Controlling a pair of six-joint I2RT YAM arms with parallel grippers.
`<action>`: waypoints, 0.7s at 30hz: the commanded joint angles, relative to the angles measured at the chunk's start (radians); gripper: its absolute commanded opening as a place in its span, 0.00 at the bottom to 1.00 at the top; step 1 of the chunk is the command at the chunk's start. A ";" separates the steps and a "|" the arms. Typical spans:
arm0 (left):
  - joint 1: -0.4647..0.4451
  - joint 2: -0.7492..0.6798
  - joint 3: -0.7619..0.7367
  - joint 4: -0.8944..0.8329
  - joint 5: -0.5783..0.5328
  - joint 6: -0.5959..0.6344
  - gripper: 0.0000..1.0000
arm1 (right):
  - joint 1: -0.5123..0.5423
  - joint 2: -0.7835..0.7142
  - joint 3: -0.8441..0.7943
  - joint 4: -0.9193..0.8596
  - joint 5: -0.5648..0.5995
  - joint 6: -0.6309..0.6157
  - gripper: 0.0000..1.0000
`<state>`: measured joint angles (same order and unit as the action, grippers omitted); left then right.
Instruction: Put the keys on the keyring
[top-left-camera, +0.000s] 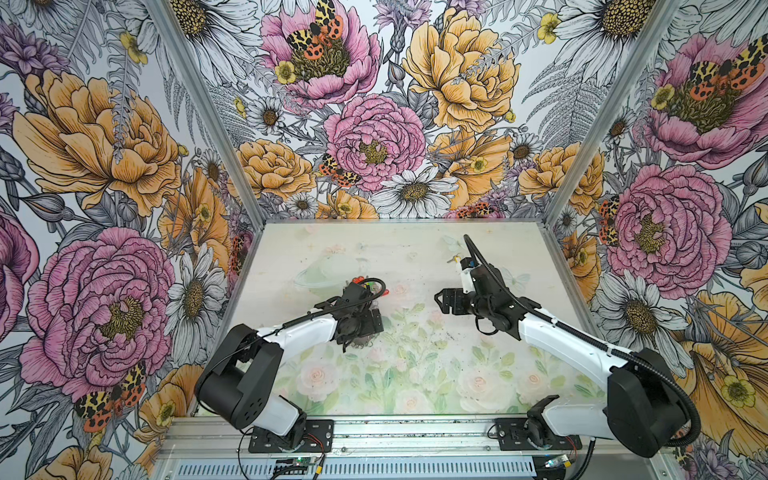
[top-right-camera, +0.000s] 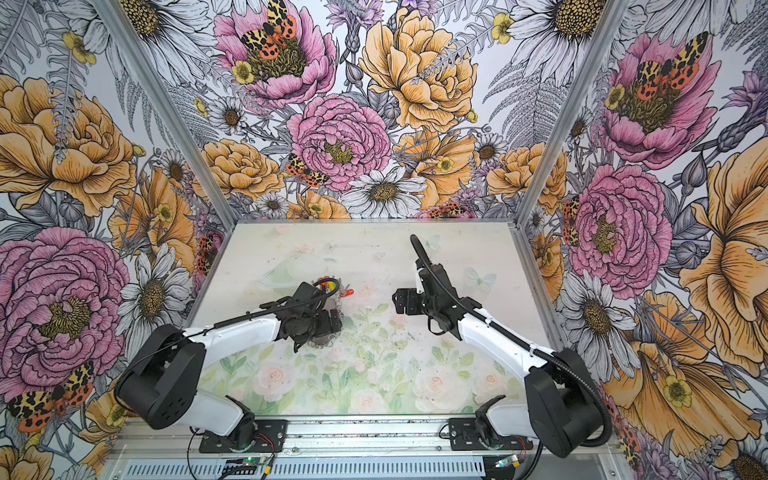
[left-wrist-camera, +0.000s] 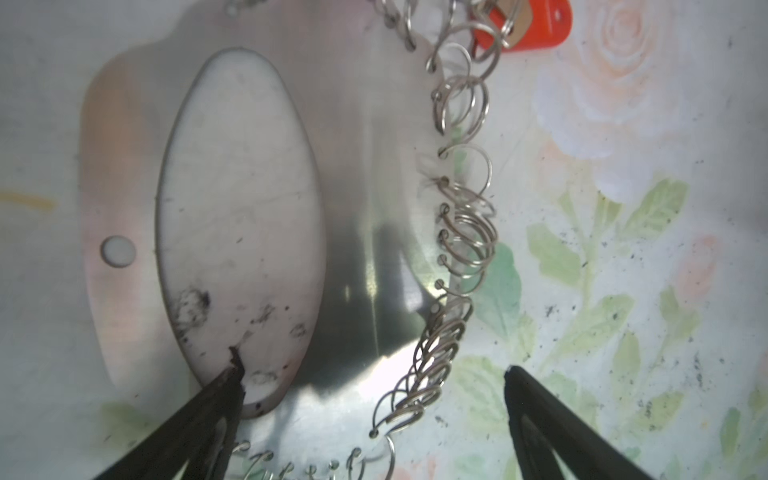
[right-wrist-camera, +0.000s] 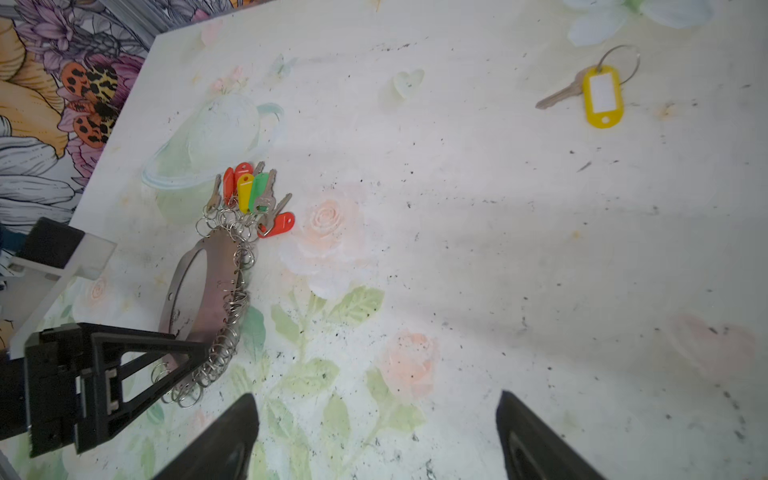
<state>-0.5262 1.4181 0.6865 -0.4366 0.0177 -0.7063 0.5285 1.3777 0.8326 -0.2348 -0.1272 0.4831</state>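
The keyring (right-wrist-camera: 216, 291), a flat grey hoop (left-wrist-camera: 365, 208) fringed with split rings, lies on the table left of centre. Several keys with red, yellow and green tags (right-wrist-camera: 249, 195) hang bunched at its far end; in a top view their tags (top-left-camera: 370, 286) peek out behind the left arm. My left gripper (left-wrist-camera: 372, 365) stands open, straddling the hoop's fringed rim, one fingertip (left-wrist-camera: 235, 365) in the open centre. A loose key with a yellow tag (right-wrist-camera: 602, 95) lies at the back right, beside the right arm (top-left-camera: 455, 259). My right gripper (right-wrist-camera: 376, 397) hovers open and empty mid-table (top-left-camera: 442, 301).
The table (top-left-camera: 415, 374) has a pale floral print with dark specks. Patterned walls and metal posts (top-left-camera: 569, 166) close it in at left, back and right. Both arm bases sit on the front rail (top-left-camera: 415, 432).
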 joint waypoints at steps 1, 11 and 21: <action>0.047 -0.088 -0.116 -0.064 0.026 -0.044 0.99 | 0.058 0.091 0.073 0.009 0.012 -0.015 0.86; 0.180 -0.360 -0.181 -0.170 -0.023 -0.053 0.99 | 0.225 0.389 0.298 0.028 -0.014 0.008 0.70; 0.265 -0.480 -0.184 -0.159 -0.047 -0.015 0.99 | 0.312 0.566 0.449 0.046 -0.103 0.037 0.48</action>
<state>-0.2737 0.9615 0.5064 -0.5869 0.0071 -0.7338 0.8219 1.9156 1.2354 -0.2192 -0.1879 0.5068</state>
